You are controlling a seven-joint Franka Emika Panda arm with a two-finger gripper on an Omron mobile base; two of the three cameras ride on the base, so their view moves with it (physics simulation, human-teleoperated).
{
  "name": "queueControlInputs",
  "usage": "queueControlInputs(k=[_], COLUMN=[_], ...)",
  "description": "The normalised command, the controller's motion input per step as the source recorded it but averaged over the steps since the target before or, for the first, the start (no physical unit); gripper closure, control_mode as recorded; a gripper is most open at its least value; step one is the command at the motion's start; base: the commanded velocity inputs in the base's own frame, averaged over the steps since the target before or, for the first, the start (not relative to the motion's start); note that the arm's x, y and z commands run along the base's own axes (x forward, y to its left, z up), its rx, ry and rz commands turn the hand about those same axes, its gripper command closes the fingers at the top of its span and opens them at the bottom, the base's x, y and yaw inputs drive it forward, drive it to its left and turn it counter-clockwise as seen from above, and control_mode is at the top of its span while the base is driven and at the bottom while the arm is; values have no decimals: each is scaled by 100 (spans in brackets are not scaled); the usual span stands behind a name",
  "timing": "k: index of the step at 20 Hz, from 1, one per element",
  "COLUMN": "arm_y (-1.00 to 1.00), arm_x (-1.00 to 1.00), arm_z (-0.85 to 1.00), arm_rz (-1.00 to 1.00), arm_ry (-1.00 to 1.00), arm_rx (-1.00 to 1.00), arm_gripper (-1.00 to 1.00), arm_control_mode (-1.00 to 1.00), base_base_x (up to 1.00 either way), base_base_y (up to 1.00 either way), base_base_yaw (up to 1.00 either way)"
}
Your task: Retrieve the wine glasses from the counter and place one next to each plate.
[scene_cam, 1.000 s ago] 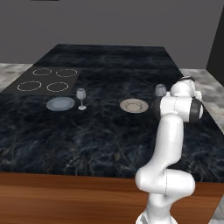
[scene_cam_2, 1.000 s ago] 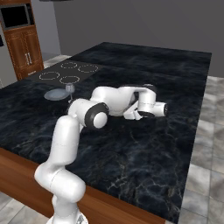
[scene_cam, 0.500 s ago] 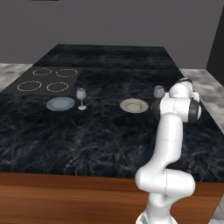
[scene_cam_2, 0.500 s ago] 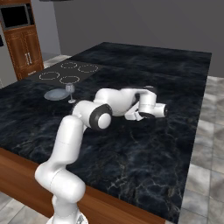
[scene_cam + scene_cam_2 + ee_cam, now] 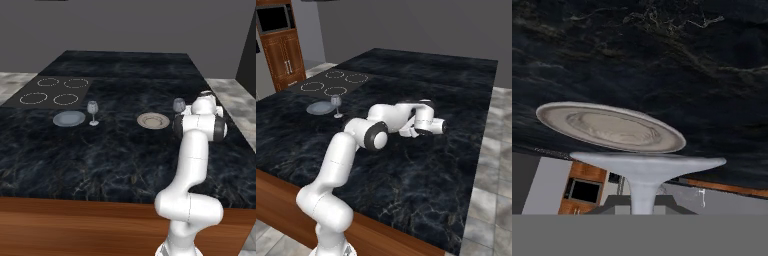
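A beige plate (image 5: 153, 120) lies on the black marble top, right of the middle. Just to its right a wine glass (image 5: 179, 105) hangs at my hand, upright. In the hand view, which is rolled upside down, my gripper (image 5: 643, 201) is shut on its stem, and its round foot (image 5: 647, 167) sits close beside the beige plate (image 5: 609, 127). Whether the foot touches the top I cannot tell. Farther left lies the grey-blue plate (image 5: 69, 118), with a second wine glass (image 5: 92, 111) standing at its right edge. From the right base view this pair is the plate (image 5: 318, 107) and glass (image 5: 336, 104).
Four white burner rings (image 5: 55, 91) mark the top behind the grey-blue plate. The island's wooden front edge (image 5: 75, 220) runs along the near side. Brown cabinets with an oven (image 5: 278, 35) stand at the far left.
My hand has edged slightly left and down with the wine glass, closer to the beige plate. The plates and the other glass have stayed put.
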Motion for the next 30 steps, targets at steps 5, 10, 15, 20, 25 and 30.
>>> queueControlInputs(k=[5,10,15,20,25,30], arm_y=[0,0,0,0,-2,-14], arm_x=[15,6,4,18,40,42], arm_z=[-25,-26,-24,-16,-1,0], arm_rz=[0,0,0,0,0,0], arm_ry=[0,0,0,-2,-6,-1], arm_rx=[0,0,0,0,0,0], arm_gripper=[100,100,100,100,100,100], arm_control_mode=[-100,-100,-100,-100,-100,-100], base_base_x=[0,0,0,0,0,0], base_base_y=[0,0,0,0,0,0], base_base_yaw=[0,0,0,0,0,0])
